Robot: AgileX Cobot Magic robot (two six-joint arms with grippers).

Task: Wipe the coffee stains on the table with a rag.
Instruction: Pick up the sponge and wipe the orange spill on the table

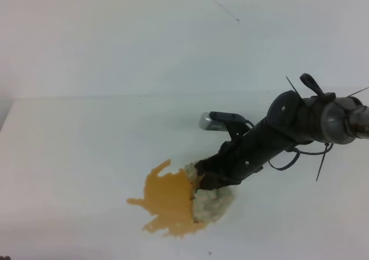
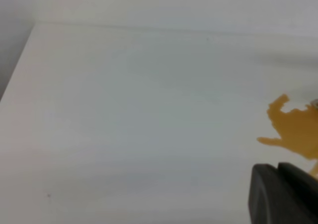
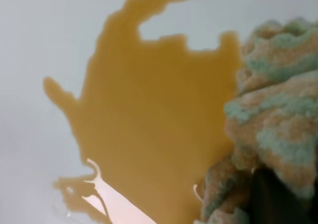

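The coffee stains (image 1: 170, 199) form an orange-brown lobed blotch on the white table (image 1: 69, 156), front of centre. The rag (image 1: 214, 203), bunched and beige-grey with brown patches, lies against the blotch's right edge. My right gripper (image 1: 205, 177) comes down from the right and is shut on the rag's top. In the right wrist view the rag (image 3: 278, 110) fills the right side, overlapping the stains (image 3: 159, 110). The left wrist view shows the stains (image 2: 295, 129) at far right and only a dark part of my left gripper (image 2: 283, 194); its jaws are hidden.
A white wall (image 1: 115, 35) rises behind the table's back edge. The table's left edge (image 1: 4, 119) runs near the frame's left border. The right arm (image 1: 300, 121) with loose black cables spans the right side above the table.
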